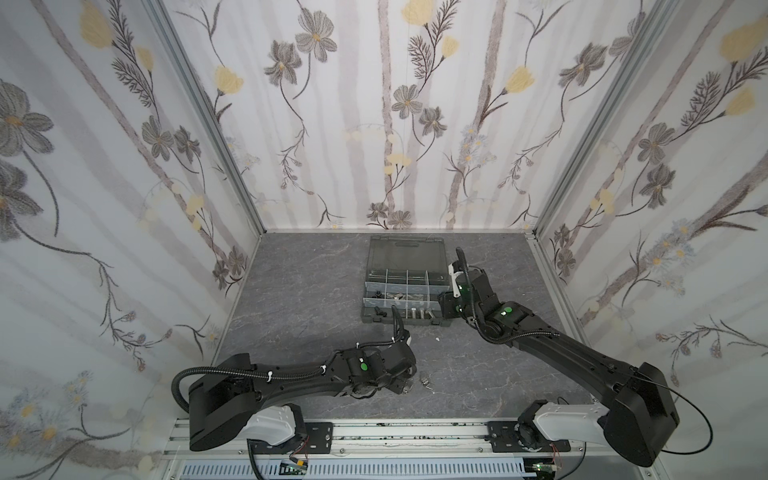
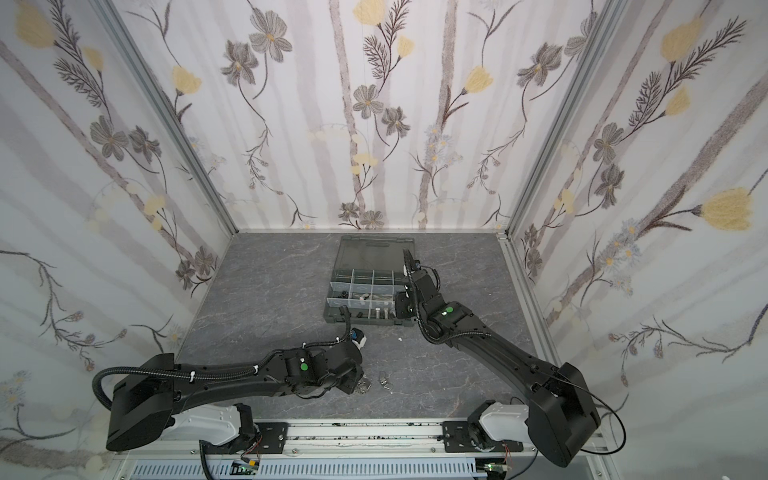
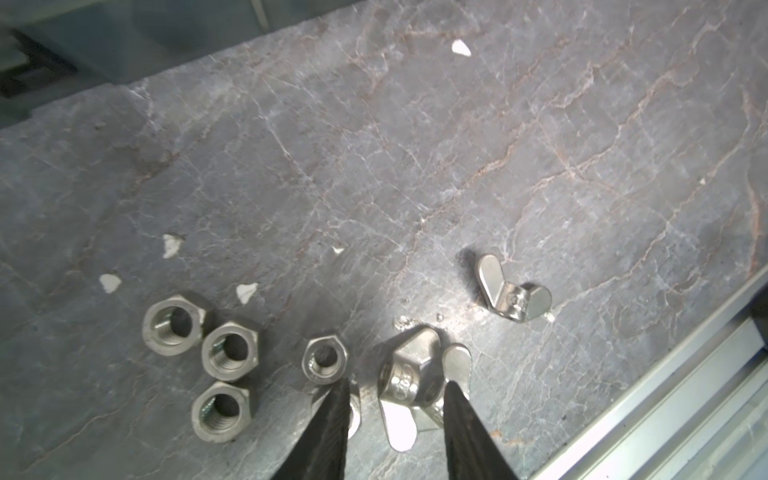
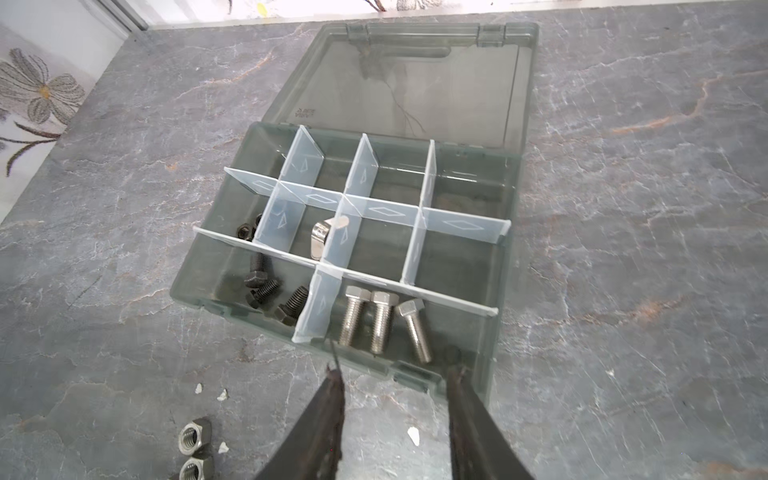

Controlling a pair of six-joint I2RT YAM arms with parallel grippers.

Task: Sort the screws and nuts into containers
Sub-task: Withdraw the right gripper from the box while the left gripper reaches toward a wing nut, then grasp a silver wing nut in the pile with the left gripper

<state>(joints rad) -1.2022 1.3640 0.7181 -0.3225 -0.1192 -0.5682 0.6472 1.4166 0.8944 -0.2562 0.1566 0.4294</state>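
Left jaws are low over the desk [image 3: 374,145], part-open, straddling a wing-nut clump [image 3: 405,386] that looks like two tangled together. One tip overlaps a wing and the other stands clear, so I see no grip yet. A third wing nut [image 3: 513,293] lies apart on the desk. Five hex nuts [image 3: 228,351] sit loose beside the jaws: three bunched, two close to a tip. Right jaws are part-open, holding nothing, over the near rim of the case [image 4: 505,270]; in both top views that's its right front corner. Lid [image 4: 415,70] lies flat open behind. Cells [image 4: 453,266]: black screws [image 4: 262,286] in a near-row cell, three bolts [image 4: 382,320] in the next one, a boxed wing nut [image 4: 320,241] leaning on a partition [image 4: 332,245] in the middle row, black nuts [image 4: 245,230] in the cell beside it.
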